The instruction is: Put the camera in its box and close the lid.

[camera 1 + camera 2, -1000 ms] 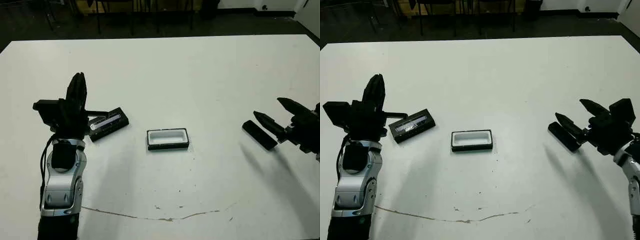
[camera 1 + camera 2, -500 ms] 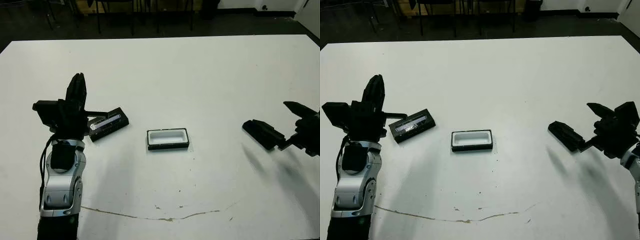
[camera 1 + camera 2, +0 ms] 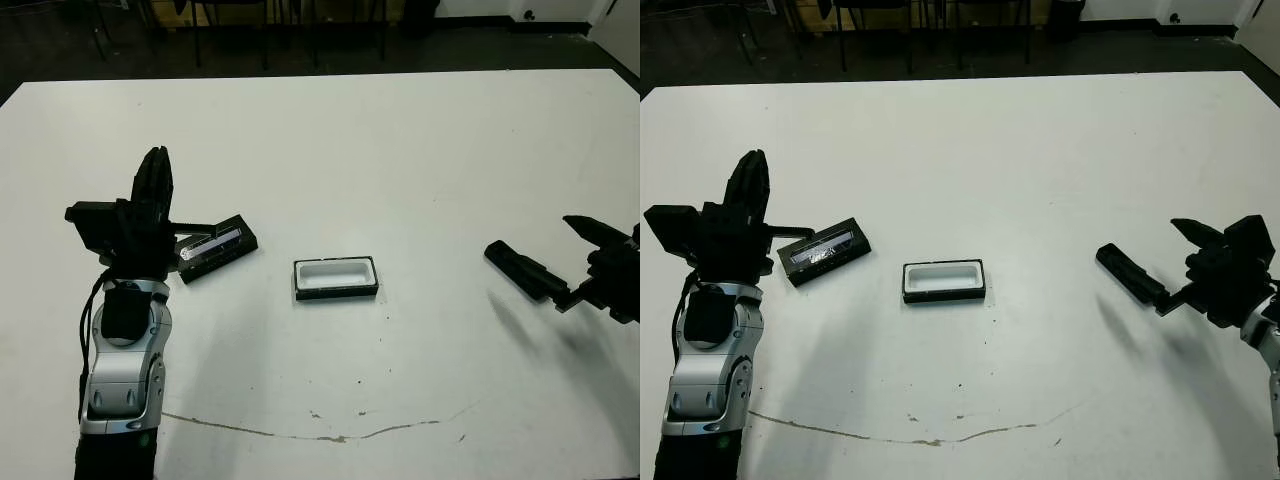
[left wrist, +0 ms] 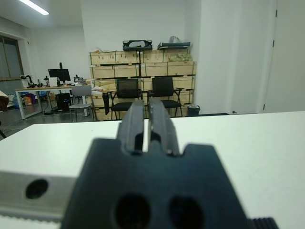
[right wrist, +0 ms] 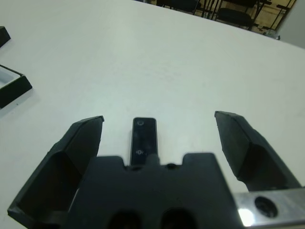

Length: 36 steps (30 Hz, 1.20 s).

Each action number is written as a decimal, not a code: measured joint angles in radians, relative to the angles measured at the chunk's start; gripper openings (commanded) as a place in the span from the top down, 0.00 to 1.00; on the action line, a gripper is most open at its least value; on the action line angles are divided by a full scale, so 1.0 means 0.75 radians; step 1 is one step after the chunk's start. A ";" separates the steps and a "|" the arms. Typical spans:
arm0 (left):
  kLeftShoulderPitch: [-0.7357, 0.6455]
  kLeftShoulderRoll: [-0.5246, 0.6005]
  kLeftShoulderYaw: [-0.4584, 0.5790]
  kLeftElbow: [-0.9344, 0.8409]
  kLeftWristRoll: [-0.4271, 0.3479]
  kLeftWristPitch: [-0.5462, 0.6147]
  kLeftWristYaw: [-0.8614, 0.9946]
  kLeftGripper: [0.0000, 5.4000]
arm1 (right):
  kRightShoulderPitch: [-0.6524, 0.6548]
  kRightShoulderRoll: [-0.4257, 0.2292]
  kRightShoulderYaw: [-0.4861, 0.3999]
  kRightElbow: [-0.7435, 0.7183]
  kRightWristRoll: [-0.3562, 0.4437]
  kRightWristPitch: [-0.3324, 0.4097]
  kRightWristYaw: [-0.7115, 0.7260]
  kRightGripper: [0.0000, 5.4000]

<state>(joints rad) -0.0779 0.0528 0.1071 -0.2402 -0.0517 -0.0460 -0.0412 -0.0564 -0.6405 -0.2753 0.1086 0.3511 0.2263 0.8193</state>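
The camera (image 3: pixel 520 269), a slim black bar, lies flat on the table at the right. My right gripper (image 3: pixel 578 265) is open just behind its near end. In the right wrist view the camera (image 5: pixel 144 142) lies between the two spread fingers (image 5: pixel 82 139) and touches neither. The box (image 3: pixel 336 278), black outside and white inside, sits open and empty at the table's middle. The lid (image 3: pixel 215 247) with its silvery strip lies to the box's left. My left gripper (image 3: pixel 156 158) is shut on nothing and points upward beside the lid, its fingers (image 4: pixel 134 123) close together.
The white table (image 3: pixel 400 150) has a thin brown crack line (image 3: pixel 330 436) near its front edge. Chairs and wooden crates (image 4: pixel 143 59) stand beyond the far edge.
My right gripper has drawn back to the right and settled lower, so the camera now lies between its spread fingers. The camera, box, lid and left arm have not moved.
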 measured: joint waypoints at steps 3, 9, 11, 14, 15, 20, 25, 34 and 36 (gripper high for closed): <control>0.000 0.000 0.000 0.000 0.000 0.000 0.000 1.00 | 0.006 0.002 0.003 0.027 0.000 -0.008 0.004 0.00; 0.001 0.000 0.002 0.000 -0.003 0.000 0.000 1.00 | 0.024 0.004 0.027 0.051 -0.024 -0.029 -0.006 0.00; 0.002 0.000 0.003 0.000 -0.002 0.000 0.000 1.00 | 0.027 0.005 0.032 0.068 -0.032 -0.041 -0.007 0.00; 0.002 0.001 0.003 -0.001 -0.001 0.001 0.000 1.00 | 0.030 0.006 0.048 0.096 -0.047 -0.051 -0.008 0.00; 0.002 0.001 0.003 -0.001 -0.001 0.000 0.000 1.00 | 0.030 0.006 0.052 0.101 -0.054 -0.054 -0.009 0.00; 0.003 0.001 0.005 -0.001 -0.003 0.001 0.000 1.00 | 0.034 0.012 0.065 0.127 -0.068 -0.081 -0.011 0.00; 0.006 0.001 0.005 -0.001 -0.003 0.001 -0.001 1.00 | 0.041 0.023 0.081 0.137 -0.085 -0.096 -0.029 0.00; 0.008 0.001 0.006 0.004 -0.002 -0.008 -0.007 1.00 | 0.046 0.029 0.082 0.133 -0.087 -0.083 -0.056 0.00; 0.008 0.001 0.006 0.004 -0.002 -0.008 -0.007 1.00 | 0.046 0.029 0.082 0.133 -0.085 -0.082 -0.056 0.00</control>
<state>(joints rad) -0.0719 0.0538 0.1113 -0.2373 -0.0528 -0.0518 -0.0466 -0.0220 -0.6188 -0.2140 0.2083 0.2877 0.1651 0.7772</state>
